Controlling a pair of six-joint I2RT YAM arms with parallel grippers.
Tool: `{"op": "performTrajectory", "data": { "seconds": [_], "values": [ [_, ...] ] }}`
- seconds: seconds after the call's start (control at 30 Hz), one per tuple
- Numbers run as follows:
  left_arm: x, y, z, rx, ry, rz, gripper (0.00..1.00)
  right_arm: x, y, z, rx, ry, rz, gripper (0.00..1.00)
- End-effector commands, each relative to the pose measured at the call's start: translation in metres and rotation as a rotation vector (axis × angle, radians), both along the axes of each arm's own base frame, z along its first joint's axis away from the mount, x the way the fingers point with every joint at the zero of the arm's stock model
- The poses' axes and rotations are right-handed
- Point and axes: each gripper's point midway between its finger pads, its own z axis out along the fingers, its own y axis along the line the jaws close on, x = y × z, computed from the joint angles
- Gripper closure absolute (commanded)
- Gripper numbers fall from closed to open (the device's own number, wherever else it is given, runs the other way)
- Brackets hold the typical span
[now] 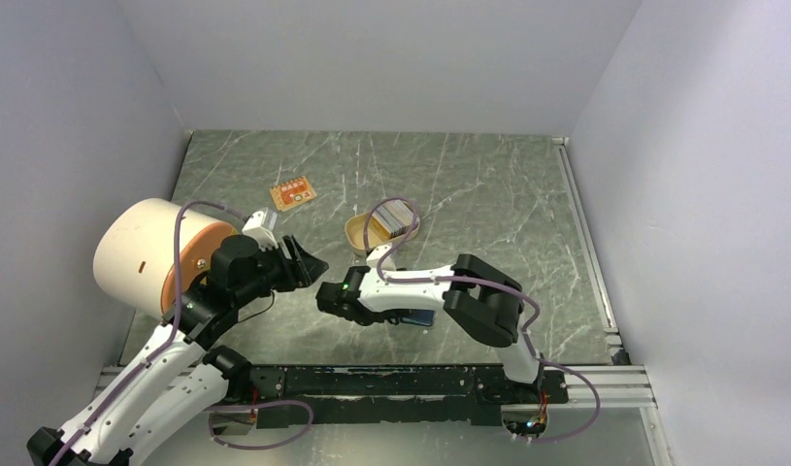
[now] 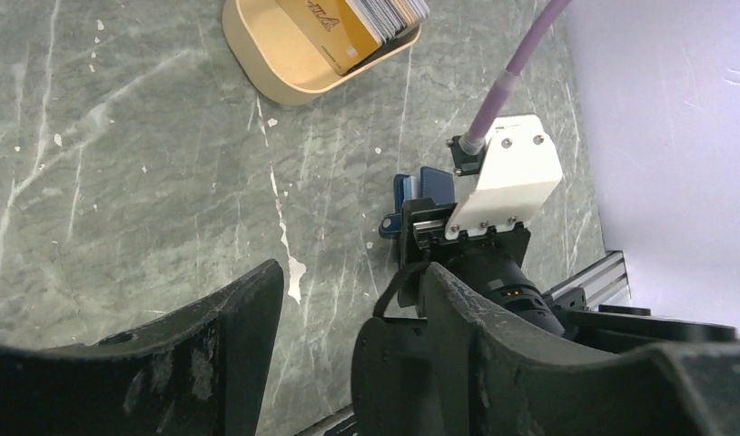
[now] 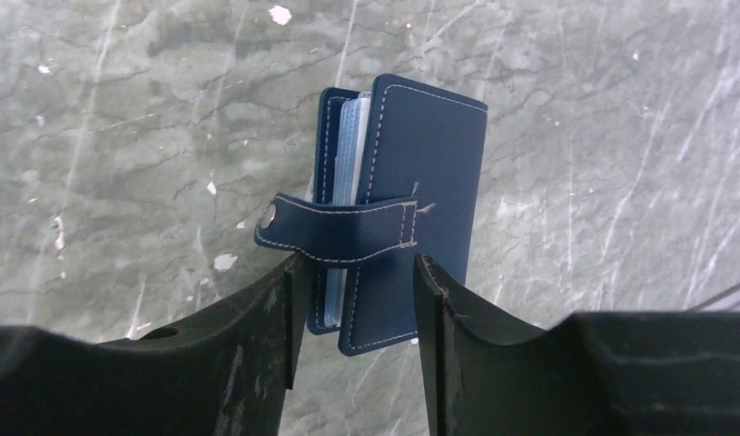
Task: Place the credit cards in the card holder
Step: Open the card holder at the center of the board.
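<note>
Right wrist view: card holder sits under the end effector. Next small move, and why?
Probably lower the right end effector and close on the strap to pull the card holder open. The jaws stand open above the holder, which lies nearly folded shut with the strap unsnapped, and the cards sit in the tray.

Even, soft light; sharp; faint shadows

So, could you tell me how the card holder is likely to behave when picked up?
The card holder lies with its covers slightly apart and its strap apparently unsnapped, so it would probably flop open if lifted by one cover. It looks thin and stitched, so likely light and soft, not rigid.
</note>
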Motion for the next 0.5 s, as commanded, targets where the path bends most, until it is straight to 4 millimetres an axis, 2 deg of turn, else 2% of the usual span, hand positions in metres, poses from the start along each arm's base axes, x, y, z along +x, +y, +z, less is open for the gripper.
{"op": "performTrajectory", "data": {
  "seconds": [0.0, 0.3, 0.47],
  "values": [
    [0.001, 0.004, 0.012, 0.007, -0.043, 0.010, 0.36, 0.008, -0.016, 0.012, -0.112, -0.071, -0.026, 0.53],
    [0.005, 0.002, 0.016, 0.010, -0.051, 0.005, 0.36, 0.010, -0.023, 0.022, -0.153, -0.101, -0.027, 0.73],
    [0.006, 0.000, 0.016, 0.007, -0.049, 0.005, 0.36, 0.012, -0.028, 0.029, -0.164, -0.126, -0.029, 0.93]
  ]
}}
